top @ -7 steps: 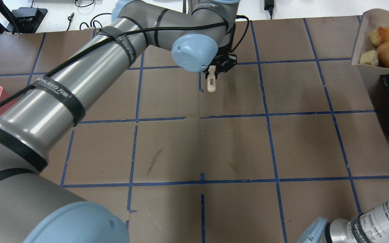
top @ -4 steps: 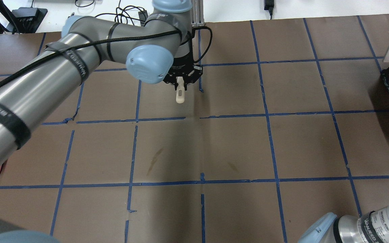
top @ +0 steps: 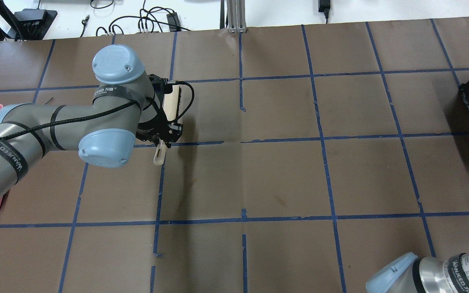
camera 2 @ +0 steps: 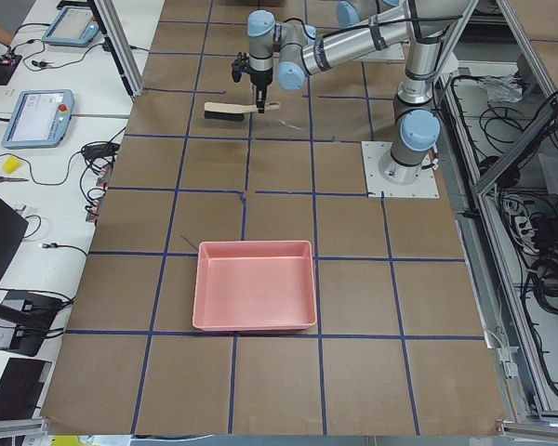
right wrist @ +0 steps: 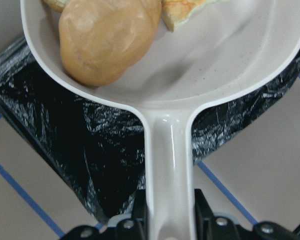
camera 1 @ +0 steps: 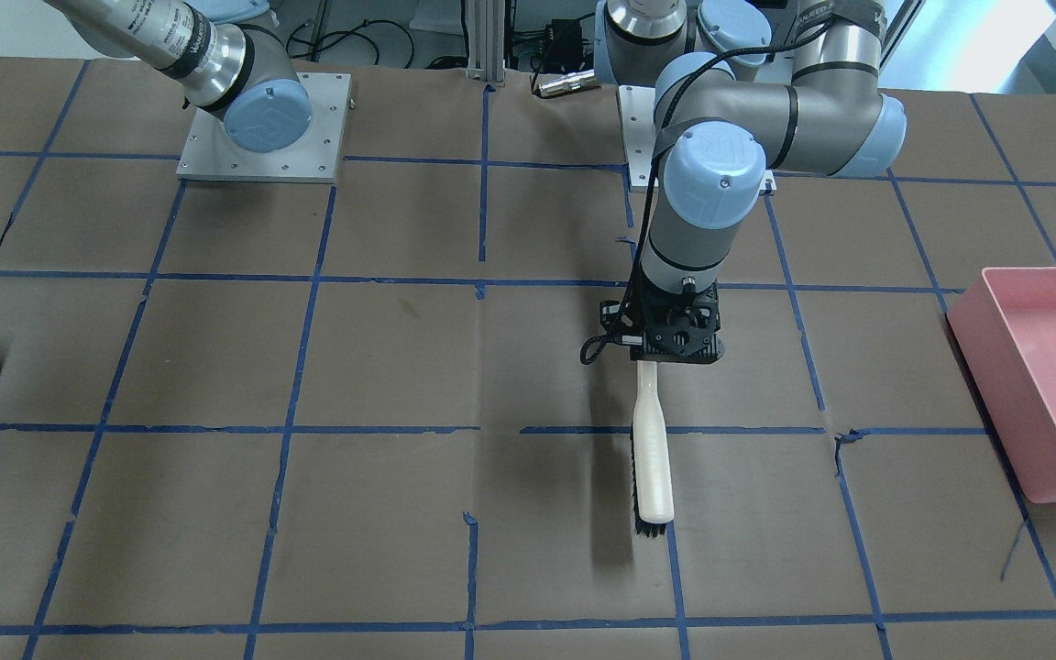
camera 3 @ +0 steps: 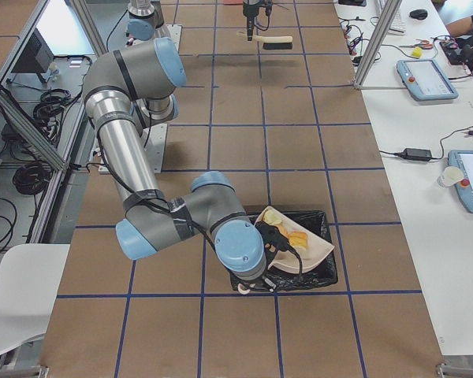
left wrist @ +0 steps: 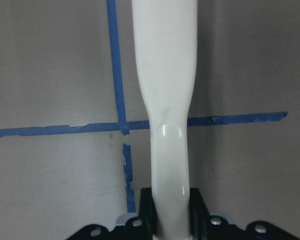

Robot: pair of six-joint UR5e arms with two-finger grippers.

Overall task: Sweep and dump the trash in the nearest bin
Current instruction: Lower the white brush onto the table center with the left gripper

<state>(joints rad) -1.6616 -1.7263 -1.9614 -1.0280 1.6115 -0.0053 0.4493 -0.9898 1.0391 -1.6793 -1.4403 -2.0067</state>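
The right claw (right wrist: 170, 220) is clenched on the handle of a cream dustpan (right wrist: 235, 55), which it holds over the black-lined bin (right wrist: 65, 135). In the right wrist view the pan's scoop hangs above the bin's crinkled black liner. All the visible trash is in the pan: the tan-orange potato-shaped lump (right wrist: 107, 37) lies against the pan's side wall, a pale yellow foam chunk (right wrist: 182, 11) lies just beside it at the picture's top edge, and a second scrap shows at the lump's other side, cut off too much to name. From the right side view the pan is tilted over the bin's opening.

Well apart from the black-lined bin, towards the other end of the worktop (camera 1: 216, 367), the left claw (camera 1: 675, 353) is clenched on the white handle of a hand brush (camera 1: 652, 449). The brush points away from the robot's base, with black bristles at its far end, and its shadow falls apart from it on the brown paper. A pink bin (camera 1: 1014, 412) stands at the end of the worktop farthest from the black-lined bin.
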